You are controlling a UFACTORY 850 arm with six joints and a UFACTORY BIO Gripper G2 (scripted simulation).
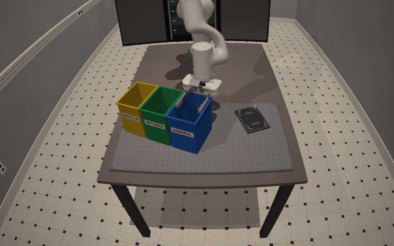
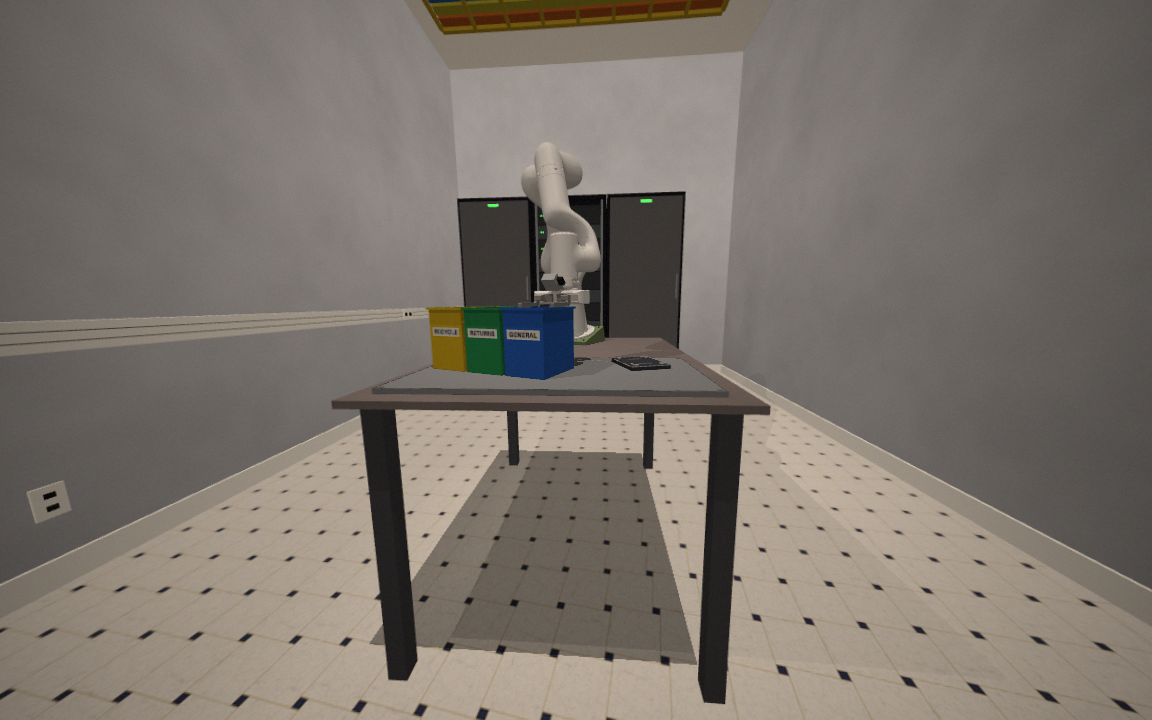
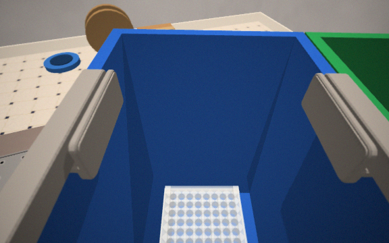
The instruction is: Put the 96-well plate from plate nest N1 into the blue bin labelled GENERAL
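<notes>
My gripper (image 1: 188,102) (image 2: 544,304) (image 3: 212,104) is spread, its fingers apart with nothing pinched, at the mouth of the blue bin (image 1: 183,137) (image 2: 537,353) (image 3: 208,101). I see the well plate (image 3: 202,216) down inside that bin. The green bin (image 1: 158,131) (image 2: 483,349) (image 3: 329,50) and yellow bin (image 1: 133,123) (image 2: 447,349) stand upright beside it, and the dark nest (image 1: 252,119) (image 2: 641,362) lies apart.

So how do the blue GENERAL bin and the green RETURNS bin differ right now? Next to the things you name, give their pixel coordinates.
The blue open-topped GENERAL bin (image 1: 184,142) (image 2: 522,353) (image 3: 208,101) has the clear 96-well plate (image 3: 202,216) down inside; no plate shows in the green open-topped RETURNS bin (image 1: 158,133) (image 2: 483,355) (image 3: 377,67).

The gripper (image 1: 188,107) (image 3: 212,126) reaches over the blue bin's opening, not the green one's.

The blue bin is the end one of the row, the green the middle.

Both stand upright.
</notes>
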